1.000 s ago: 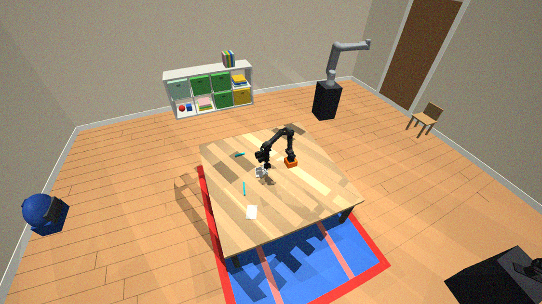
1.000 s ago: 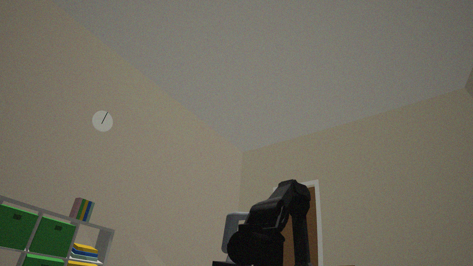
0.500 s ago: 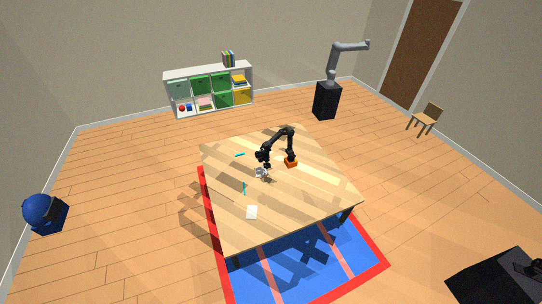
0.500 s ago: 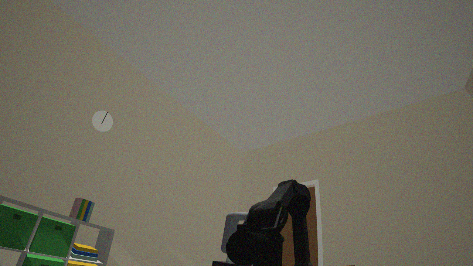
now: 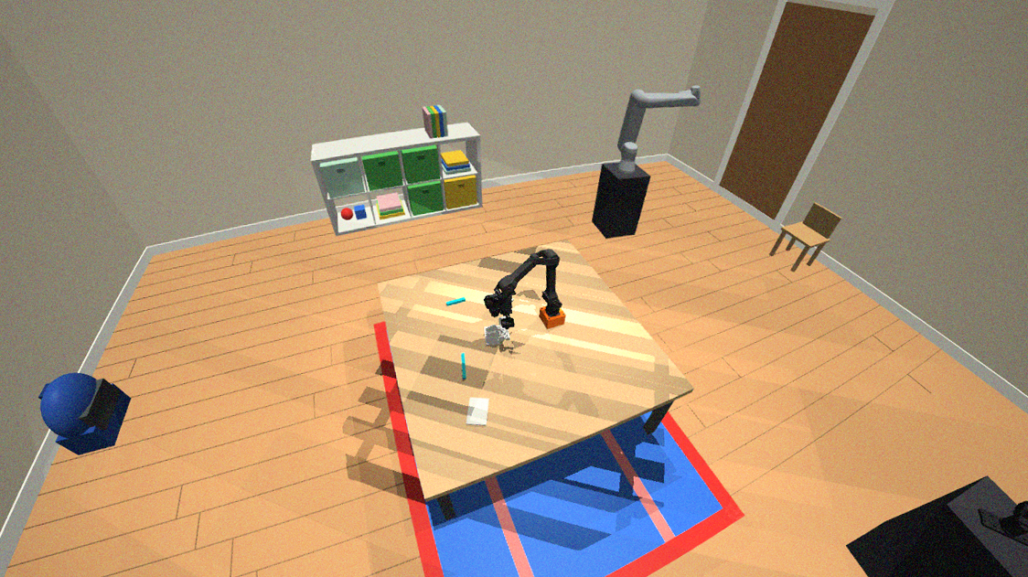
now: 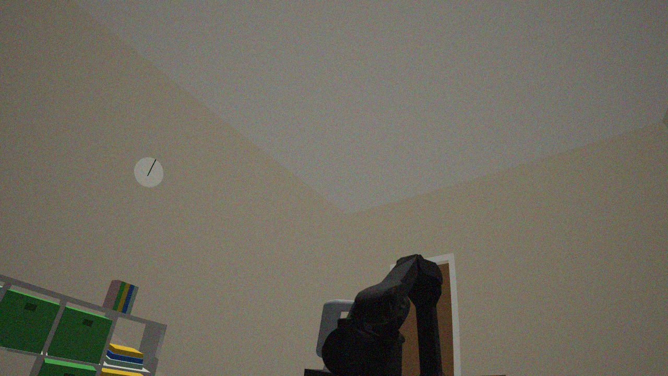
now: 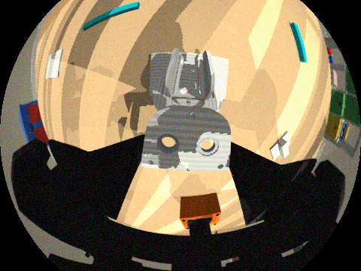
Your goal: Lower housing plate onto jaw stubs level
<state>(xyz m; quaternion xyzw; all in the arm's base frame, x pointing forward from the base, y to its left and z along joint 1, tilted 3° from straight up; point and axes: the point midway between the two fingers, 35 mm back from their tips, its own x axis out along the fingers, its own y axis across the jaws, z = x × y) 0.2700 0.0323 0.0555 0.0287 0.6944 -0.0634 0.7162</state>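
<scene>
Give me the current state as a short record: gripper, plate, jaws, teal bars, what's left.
gripper: shut on the housing plate
housing plate: between the fingers, two round holes visible
jaws: two upright parts just beyond the plate in the wrist view
plate seating: cannot tell
teal bars: two, lying on the table
remaining: likely seat the plate if needed, release, withdraw

Orange base block (image 5: 558, 322) (image 7: 200, 205), cyan bars (image 5: 463, 366) (image 7: 298, 42), and the counter (image 5: 561, 414) (image 7: 101, 124) wears pale-and-brown stripes!
</scene>
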